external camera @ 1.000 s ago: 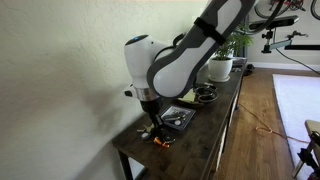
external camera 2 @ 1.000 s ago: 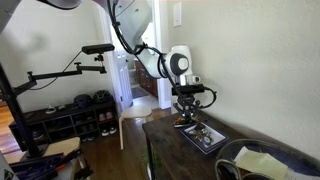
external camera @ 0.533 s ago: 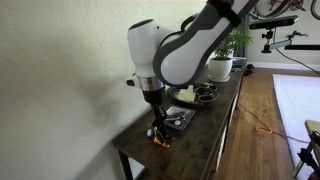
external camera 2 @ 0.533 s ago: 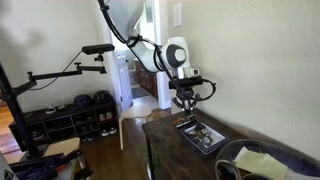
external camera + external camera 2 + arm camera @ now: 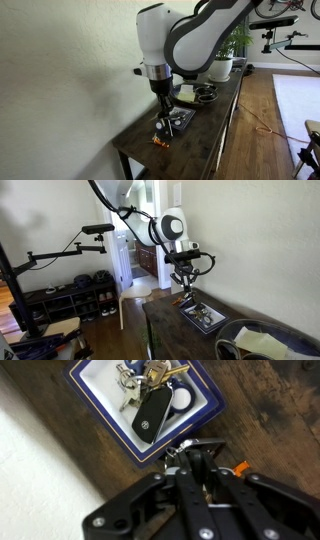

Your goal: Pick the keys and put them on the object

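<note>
— Since the pincer [image 5: 195, 454] is pinched narrow on the keys [image 5: 178, 450], with a separate orange item lying on the surface [image 5: 270, 420], what makes this carry go well?
— Lift until the keys clear the rim, I'd judge, then move over the object [image 5: 98, 388] lying just beside.
— Where on it?
— A bare white corner. 1 black fob [image 5: 152, 415] and another bunch [image 5: 145, 374] crowd the middle. Lower close before releasing, or the keys may slide off.

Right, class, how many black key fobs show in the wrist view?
1. The black key fob lies on the blue-edged object, beside the key bunch; that bunch could hide another.
</note>
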Robot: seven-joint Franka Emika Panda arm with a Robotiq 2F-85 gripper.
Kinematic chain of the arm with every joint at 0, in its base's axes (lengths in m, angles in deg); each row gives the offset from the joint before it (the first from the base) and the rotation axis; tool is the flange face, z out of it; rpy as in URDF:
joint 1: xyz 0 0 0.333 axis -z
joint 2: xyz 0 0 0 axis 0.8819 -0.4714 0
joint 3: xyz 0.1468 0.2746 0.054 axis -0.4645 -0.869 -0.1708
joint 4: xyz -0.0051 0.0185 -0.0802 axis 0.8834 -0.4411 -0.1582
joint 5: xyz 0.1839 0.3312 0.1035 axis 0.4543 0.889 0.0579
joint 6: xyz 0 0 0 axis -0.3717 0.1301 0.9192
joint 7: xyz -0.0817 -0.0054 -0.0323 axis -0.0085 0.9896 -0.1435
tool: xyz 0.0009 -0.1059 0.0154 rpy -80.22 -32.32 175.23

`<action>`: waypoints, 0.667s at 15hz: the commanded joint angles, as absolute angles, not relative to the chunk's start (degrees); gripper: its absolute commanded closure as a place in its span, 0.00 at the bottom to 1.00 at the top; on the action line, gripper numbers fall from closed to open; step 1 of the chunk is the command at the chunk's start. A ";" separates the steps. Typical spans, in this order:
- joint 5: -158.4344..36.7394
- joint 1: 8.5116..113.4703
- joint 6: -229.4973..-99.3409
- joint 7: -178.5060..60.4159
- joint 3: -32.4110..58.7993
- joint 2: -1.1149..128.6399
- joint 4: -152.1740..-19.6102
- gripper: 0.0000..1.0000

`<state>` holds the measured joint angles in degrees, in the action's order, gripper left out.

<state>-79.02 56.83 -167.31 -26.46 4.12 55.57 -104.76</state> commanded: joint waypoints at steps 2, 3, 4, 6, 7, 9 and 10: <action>-80.28 57.09 -168.95 -28.11 4.65 58.16 -108.10 0.92; -80.44 57.09 -168.90 -28.32 4.84 58.40 -108.07 0.92; -80.64 57.06 -168.96 -28.47 5.02 58.67 -108.08 0.92; -81.14 56.67 -168.57 -29.32 5.33 59.95 -108.45 0.91; -81.37 56.63 -168.50 -29.70 5.51 60.34 -108.48 0.91; -82.04 56.64 -168.41 -30.70 5.88 61.12 -108.52 0.91; -82.40 56.72 -168.41 -31.29 6.18 61.52 -108.54 0.91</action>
<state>-79.95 56.88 -167.32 -28.29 4.94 57.35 -105.27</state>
